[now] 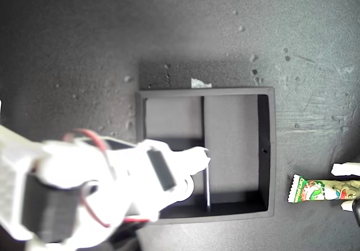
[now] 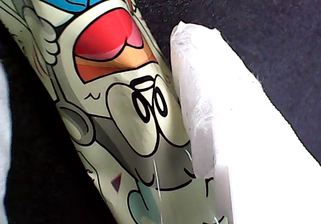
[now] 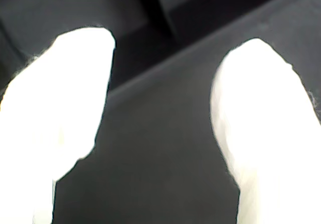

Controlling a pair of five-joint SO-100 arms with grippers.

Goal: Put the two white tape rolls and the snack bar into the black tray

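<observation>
my first hand [image 2: 165, 128] closing around snack bar [image 1: 322, 190] | my second hand [image 3: 160, 128] wide, empty, above black tray [image 1: 271, 149] | on tabletop [image 1: 84, 37]

The tray [image 1: 270, 149] is plain black, on a dark grey speckled table [image 1: 84, 48]; the snack bar [image 1: 323, 190] wears green and yellow with red, white and blue cartoon print
</observation>
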